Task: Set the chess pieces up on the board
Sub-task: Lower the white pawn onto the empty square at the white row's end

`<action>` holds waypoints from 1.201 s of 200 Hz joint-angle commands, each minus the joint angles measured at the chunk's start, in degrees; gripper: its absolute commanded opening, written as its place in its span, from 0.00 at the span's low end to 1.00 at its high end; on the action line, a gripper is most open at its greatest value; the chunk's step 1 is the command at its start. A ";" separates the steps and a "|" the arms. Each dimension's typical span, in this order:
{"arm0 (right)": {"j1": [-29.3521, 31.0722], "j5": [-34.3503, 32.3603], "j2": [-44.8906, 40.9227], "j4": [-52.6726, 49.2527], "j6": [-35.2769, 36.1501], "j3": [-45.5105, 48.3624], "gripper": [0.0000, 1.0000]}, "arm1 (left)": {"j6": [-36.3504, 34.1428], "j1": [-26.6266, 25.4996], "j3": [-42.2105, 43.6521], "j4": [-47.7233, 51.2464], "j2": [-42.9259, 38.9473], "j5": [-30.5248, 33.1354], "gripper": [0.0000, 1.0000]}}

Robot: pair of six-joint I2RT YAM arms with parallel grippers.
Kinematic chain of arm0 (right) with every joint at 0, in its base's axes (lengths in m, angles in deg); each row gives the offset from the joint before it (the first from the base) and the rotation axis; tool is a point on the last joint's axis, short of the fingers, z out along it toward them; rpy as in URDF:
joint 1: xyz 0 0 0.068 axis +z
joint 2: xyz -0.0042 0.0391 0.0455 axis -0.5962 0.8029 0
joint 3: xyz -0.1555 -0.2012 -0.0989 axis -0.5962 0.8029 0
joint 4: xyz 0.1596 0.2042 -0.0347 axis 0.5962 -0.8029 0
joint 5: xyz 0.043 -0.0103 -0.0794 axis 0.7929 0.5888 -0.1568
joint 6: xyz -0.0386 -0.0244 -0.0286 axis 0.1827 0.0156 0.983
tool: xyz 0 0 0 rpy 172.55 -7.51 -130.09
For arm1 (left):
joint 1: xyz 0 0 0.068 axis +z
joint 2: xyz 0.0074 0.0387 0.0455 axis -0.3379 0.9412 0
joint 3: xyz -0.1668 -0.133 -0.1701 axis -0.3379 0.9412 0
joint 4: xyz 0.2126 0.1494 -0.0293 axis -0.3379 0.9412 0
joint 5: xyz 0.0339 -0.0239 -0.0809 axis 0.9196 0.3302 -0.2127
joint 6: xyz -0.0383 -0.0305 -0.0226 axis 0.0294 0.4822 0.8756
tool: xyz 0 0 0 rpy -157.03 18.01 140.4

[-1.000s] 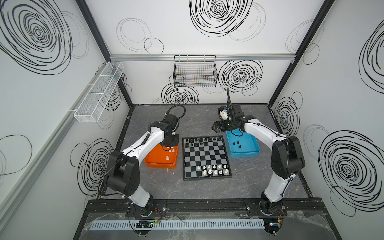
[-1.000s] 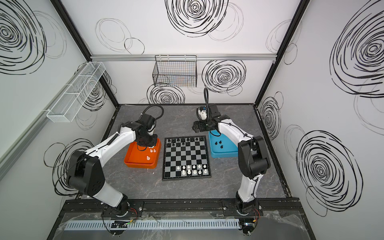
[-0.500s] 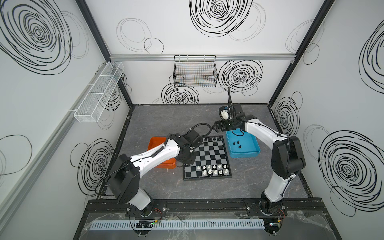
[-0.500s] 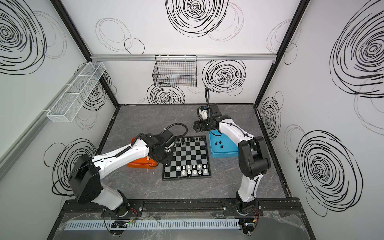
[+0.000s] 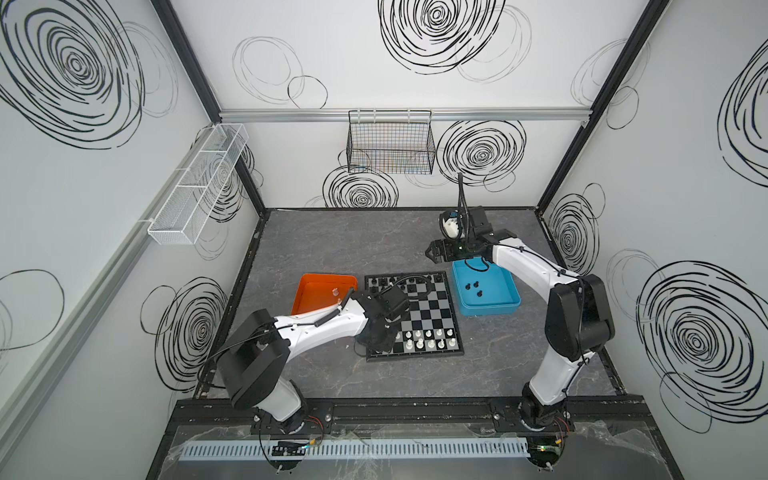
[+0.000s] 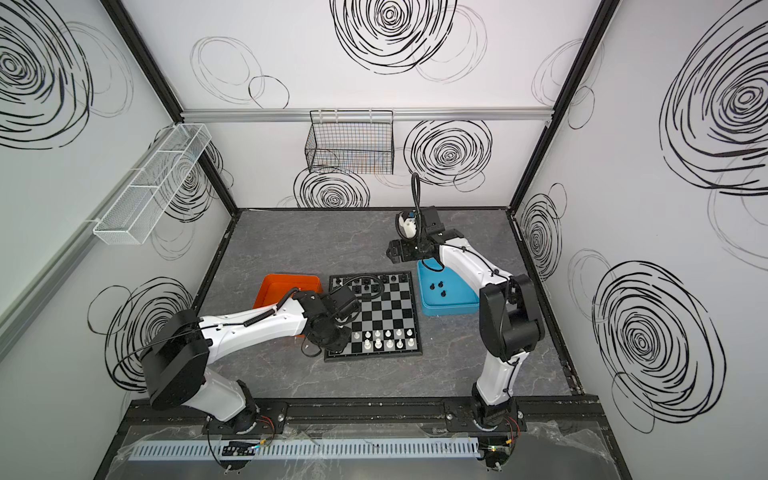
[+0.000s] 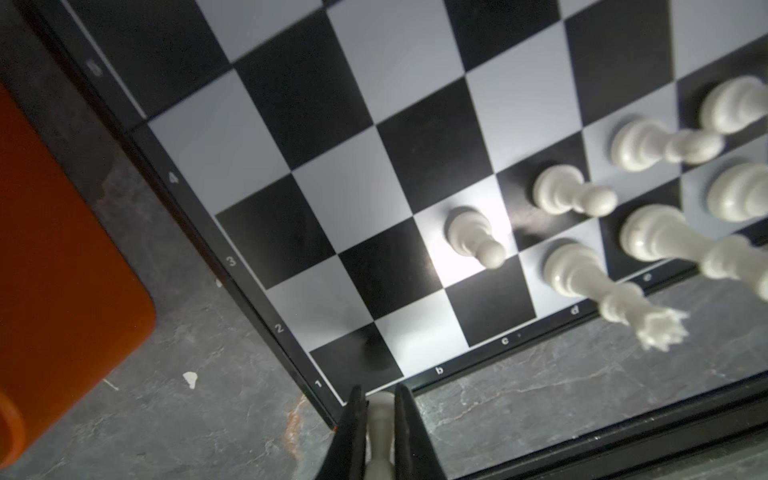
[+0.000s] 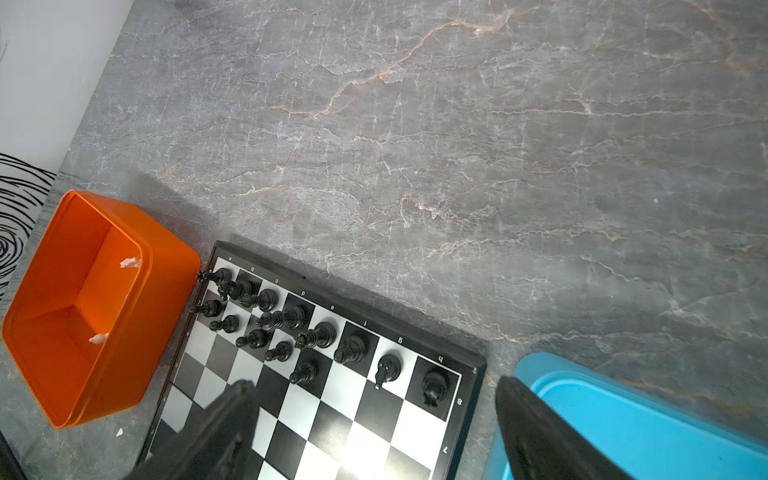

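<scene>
Now the left claw [image 7: 379,409], gripping a white piece [image 7: 380,432], has moved from the orange tray [image 5: 328,276] to the near-left corner of the board [image 5: 432,316] for placing; the right claw [image 5: 432,252] is open.

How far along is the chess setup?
Done: white chessmen and black chessmen stand on the board. In hand: left gripper holds a white piece by the board's near corner; right gripper open. Left: loose black pieces in the blue tray, loose white pieces in the orange tray.
</scene>
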 commanded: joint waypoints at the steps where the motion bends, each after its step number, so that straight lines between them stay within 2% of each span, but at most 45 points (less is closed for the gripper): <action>1: -0.32 0.00 -1.48 0.85 0.27 0.27 0.93 | 1.89 -0.38 0.77 -2.02 -0.43 1.22 0.13; 240: -0.63 0.03 -1.21 1.12 0.22 0.57 0.93 | 2.00 -0.17 1.14 -1.54 2.82 3.85 0.13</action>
